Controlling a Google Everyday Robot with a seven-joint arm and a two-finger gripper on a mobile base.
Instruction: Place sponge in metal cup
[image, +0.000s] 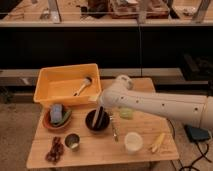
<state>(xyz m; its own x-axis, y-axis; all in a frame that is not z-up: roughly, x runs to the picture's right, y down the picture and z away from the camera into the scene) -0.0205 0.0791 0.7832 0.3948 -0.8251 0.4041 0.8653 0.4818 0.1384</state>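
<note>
On the light wooden table (100, 152) we see the small blue-grey soft sponge (56, 112) in a brown bowl (47, 124) at the left, the small round metal cup (72, 141) just nearer, and our gripper (101, 106) above the dark middle bowl (89, 123), though we cannot tell its grip.

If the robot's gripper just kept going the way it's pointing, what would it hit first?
Most likely the dark bowl: the gripper hangs right over it, pointing down. Depth is unclear, so this is a guess.
</note>
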